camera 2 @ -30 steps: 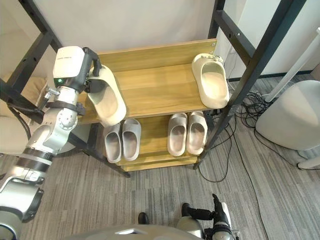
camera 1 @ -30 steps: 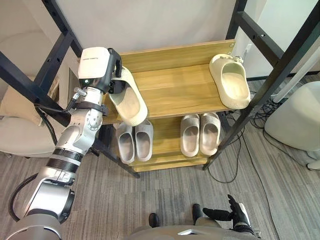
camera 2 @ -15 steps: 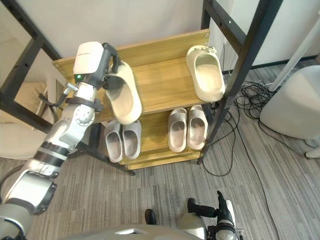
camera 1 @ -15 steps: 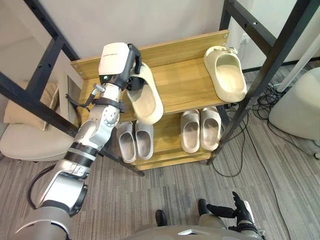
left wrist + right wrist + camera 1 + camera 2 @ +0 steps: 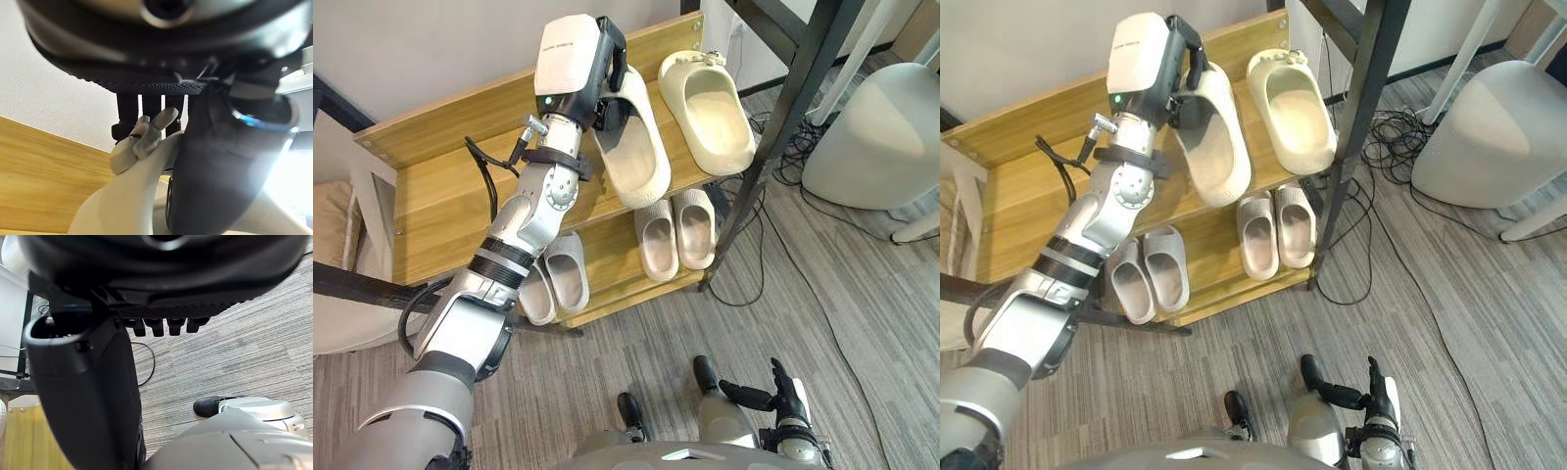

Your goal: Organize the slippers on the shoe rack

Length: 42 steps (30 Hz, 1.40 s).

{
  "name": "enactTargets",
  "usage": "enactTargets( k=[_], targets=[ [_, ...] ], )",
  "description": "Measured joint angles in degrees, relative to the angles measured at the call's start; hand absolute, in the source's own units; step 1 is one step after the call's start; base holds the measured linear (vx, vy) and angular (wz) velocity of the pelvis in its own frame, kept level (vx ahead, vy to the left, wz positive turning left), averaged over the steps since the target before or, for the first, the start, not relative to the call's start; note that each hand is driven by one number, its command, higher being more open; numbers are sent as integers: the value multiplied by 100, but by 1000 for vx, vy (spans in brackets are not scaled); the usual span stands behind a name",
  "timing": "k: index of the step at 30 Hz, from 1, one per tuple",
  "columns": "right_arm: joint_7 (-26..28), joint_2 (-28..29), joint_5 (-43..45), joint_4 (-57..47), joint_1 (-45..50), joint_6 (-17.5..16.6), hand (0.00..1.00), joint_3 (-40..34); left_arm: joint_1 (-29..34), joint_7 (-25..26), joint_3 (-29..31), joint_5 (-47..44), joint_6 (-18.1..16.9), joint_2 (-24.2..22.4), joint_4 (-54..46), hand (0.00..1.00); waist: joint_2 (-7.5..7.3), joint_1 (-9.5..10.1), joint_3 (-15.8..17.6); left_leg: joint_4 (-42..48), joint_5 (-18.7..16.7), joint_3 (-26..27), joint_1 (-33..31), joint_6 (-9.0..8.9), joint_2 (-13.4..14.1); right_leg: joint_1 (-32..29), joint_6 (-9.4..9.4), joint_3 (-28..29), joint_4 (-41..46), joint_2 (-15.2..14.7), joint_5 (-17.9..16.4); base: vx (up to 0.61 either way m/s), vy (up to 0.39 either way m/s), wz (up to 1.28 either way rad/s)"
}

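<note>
Fingers [image 5: 128, 115] of the left hand [image 5: 610, 73] curl round one end of the cream slipper [image 5: 636, 157], above the top shelf [image 5: 440, 196] beside its mate [image 5: 707, 116]; probably light, bendy foam, best gripped by its rim.

your robot's left arm [image 5: 524, 220] was silver-grey, built of rounded segments with black ribbed bands between them, and a thin black cable [image 5: 487, 171] looped beside its wrist. the boxy white housing [image 5: 570, 54] above carried a small green light. both hands were dark: left hand [image 5: 615, 49], right hand [image 5: 769, 395], the latter with a white cover.
</note>
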Motion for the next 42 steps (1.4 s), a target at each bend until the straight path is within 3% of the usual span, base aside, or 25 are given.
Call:
enactTargets(
  k=[9, 20, 33, 42],
  targets=[
    [-1, 99, 205, -24, -97, -2, 100, 2, -320, 57, -58, 20, -15, 0, 249, 100, -103, -175, 141, 48, -37, 104, -90, 29, -50, -109, 28, 126, 1, -25, 35, 5, 7, -6],
    [-35, 105, 249, -14, -97, -13, 100, 2, -312, 107, -41, -716, -3, -299, 278, 100, -106, -166, 162, 131, -30, 4, -166, 47, -77, -77, 30, 31, 2, -72, 67, 2, 5, 4],
    [-65, 78, 266, 81, -95, 7, 100, 20, 634, 5, 1, -1379, -140, -689, -631, 100, -95, -59, 165, 164, -1, -219, -32, 90, -118, 180, 29, -190, 2, -146, 52, 0, 13, 9],
    [-58, -20, 243, 85, -89, 11, 100, 89, 779, -49, 1, -1447, -179, -787, -887, 100, -73, -1, 153, 164, 11, -269, -33, 102, -141, 203, 35, -241, 4, -160, 50, 8, 7, 2]
  ],
)
